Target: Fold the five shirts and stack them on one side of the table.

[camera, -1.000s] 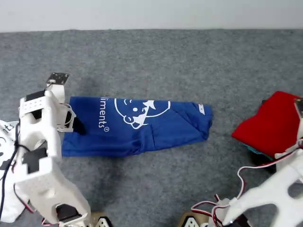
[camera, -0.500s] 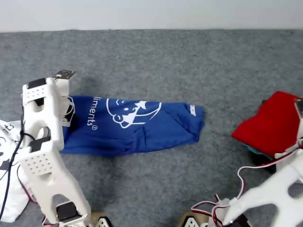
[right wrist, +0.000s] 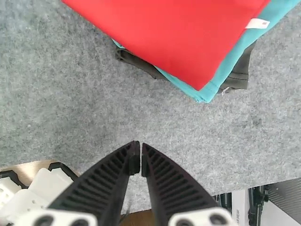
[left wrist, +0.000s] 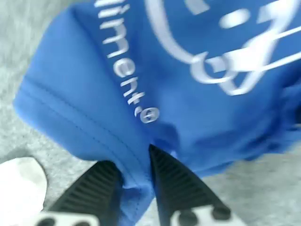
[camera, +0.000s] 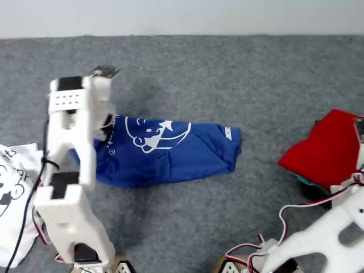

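A blue shirt (camera: 170,151) with a white print lies folded lengthwise across the middle of the grey table. My left gripper (camera: 105,133) is at its left end, shut on the hem; the left wrist view has the blue shirt (left wrist: 188,84) pinched between the black fingers (left wrist: 174,183), hanging lifted over the table. At the right edge sits a stack of folded shirts with a red shirt (camera: 333,148) on top. The red shirt (right wrist: 178,33) lies over a teal one (right wrist: 221,80) and a dark one (right wrist: 240,77). My right gripper (right wrist: 135,157) is shut on nothing, near the table's front edge.
A white shirt (camera: 12,193) with black print lies crumpled at the left edge, beside the left arm's base. Bare grey table (camera: 227,74) stretches behind the blue shirt and between it and the red stack. Loose wires (camera: 284,227) run along the right arm.
The left arm has risen and swung rightward and toward the back, lifting the blue shirt's left end. The shirt has been dragged slightly left and bunched shorter. The right arm has not moved.
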Controlling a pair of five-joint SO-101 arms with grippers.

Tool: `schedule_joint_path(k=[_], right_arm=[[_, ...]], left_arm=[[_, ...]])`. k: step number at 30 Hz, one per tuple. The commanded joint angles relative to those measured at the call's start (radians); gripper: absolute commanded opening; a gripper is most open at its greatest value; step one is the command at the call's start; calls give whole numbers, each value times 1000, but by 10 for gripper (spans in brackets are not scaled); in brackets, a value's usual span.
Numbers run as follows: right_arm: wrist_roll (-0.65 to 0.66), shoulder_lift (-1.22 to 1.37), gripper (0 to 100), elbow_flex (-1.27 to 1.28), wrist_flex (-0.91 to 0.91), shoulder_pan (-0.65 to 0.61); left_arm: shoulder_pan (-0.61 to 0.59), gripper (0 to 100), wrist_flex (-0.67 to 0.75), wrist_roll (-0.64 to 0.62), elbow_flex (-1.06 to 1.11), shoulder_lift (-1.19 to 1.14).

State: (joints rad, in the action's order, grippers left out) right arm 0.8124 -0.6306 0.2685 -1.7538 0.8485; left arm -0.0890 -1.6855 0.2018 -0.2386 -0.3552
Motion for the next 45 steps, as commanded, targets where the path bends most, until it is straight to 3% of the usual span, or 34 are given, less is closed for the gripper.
schedule_joint_path(k=[1,10,25,30,37,45], right_arm=[[9,-27,9,-5,-27,7],[9,-33,9,-5,-30,7],[8,-28,9,-3,-35,12],[8,-35,9,17,-35,10],[9,-35,9,78,-35,12],[9,-35,9,72,-30,8]], left_arm=[[160,13,-41,-69,-42,161],[479,13,17,-193,-47,229],[718,13,270,-193,-48,25],[763,28,331,-187,-48,-20],[761,255,259,-192,-51,-20],[710,256,144,-186,-113,103]])
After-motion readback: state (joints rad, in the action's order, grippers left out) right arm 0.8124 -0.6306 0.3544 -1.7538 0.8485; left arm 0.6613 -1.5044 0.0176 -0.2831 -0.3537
